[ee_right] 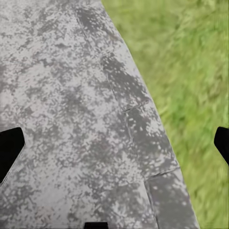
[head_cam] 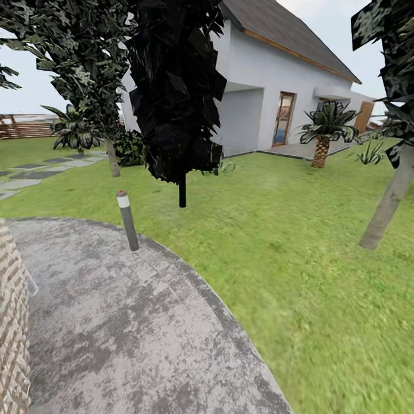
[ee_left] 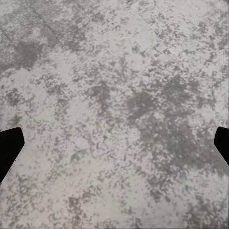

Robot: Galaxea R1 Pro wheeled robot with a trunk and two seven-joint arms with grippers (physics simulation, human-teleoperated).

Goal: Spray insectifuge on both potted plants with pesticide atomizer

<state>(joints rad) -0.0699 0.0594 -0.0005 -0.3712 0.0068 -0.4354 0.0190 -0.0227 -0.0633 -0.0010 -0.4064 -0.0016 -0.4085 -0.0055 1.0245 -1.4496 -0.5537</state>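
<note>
The head view takes in the garden (head_cam: 276,241): green lawn spreads from the middle to the right edge. A white house (head_cam: 270,86) with a dark roof and a brown-framed door stands at the far side. The round grey gravelly patio (head_cam: 115,322) covers the near left part of the ground, its curved edge meeting the lawn. A dark-leaved tree (head_cam: 175,86) rises from the lawn just past the patio's far edge; a second tree (head_cam: 86,63) stands to its left, and a pale leaning trunk (head_cam: 388,201) stands near the right edge. A trunked palm (head_cam: 325,132) grows by the house. Grey stepping slabs (head_cam: 34,172) cross the lawn at far left, with a brown slatted fence (head_cam: 23,126) behind. A woven surface (head_cam: 11,322) occupies the lower left edge. A grey bollard lamp (head_cam: 127,221) with a red dot stands on the patio's far edge.

Left gripper (ee_left: 114,143): fingertips spread wide, nothing between them, gravel beneath. Right gripper (ee_right: 114,143): fingertips spread wide, empty, over the patio's edge beside grass.

The atomizer and potted plants cannot be located from these frames.
</note>
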